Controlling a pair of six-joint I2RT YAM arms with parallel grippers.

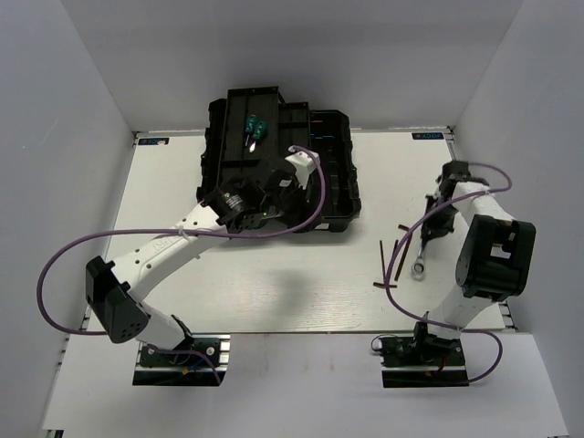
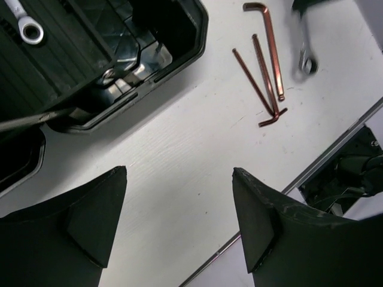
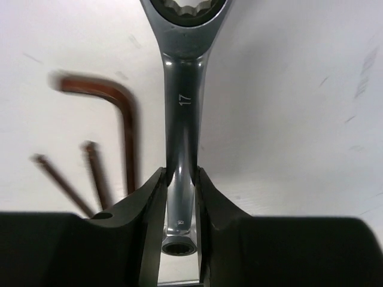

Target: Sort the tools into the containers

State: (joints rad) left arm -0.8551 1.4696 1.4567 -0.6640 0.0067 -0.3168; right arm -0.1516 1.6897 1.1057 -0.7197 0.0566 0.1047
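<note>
My right gripper point(image 3: 179, 176) is shut on the shaft of the larger silver wrench point(image 3: 182, 101), which is just above the white table at the right point(image 1: 421, 262). Three reddish-brown hex keys point(image 1: 388, 258) lie just left of it, blurred in the right wrist view point(image 3: 127, 134). My left gripper point(image 2: 179, 173) is open and empty over bare table by the front right corner of the black toolbox point(image 1: 333, 196). Two green-handled screwdrivers point(image 1: 255, 128) lie in a rear compartment. A small wrench point(image 2: 28, 27) lies in another compartment. The hex keys point(image 2: 266, 75) and the blurred larger wrench point(image 2: 305, 60) also show in the left wrist view.
The toolbox point(image 2: 179, 42) stands at the back centre of the table, with grey walls on three sides. Purple cables loop from both arms. The table's front edge point(image 2: 323, 155) runs near the left gripper.
</note>
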